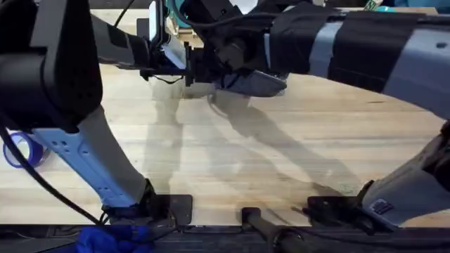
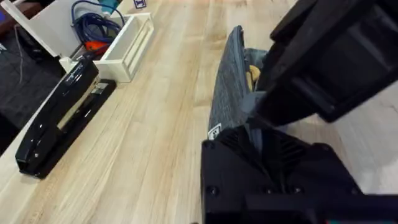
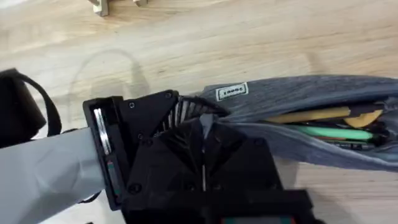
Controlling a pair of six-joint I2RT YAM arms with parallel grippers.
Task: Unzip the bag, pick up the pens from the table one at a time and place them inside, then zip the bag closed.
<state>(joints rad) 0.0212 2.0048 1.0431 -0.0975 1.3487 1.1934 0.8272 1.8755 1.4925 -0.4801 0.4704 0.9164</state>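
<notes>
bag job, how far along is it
Mostly done. The bag is unzipped and gaping, with a yellow and a green pen already inside. Both claws are at its end: the left claw grips the fabric, and the right claw is closed there too. Zipping it shut is what remains.

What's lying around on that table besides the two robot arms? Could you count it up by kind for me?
Grey fabric pouch: 1
Black stapler: 1
White box: 1
Blue ring, probably a tape roll: 1
Teal thing with wooden legs: 1
Total: at least 5
</notes>
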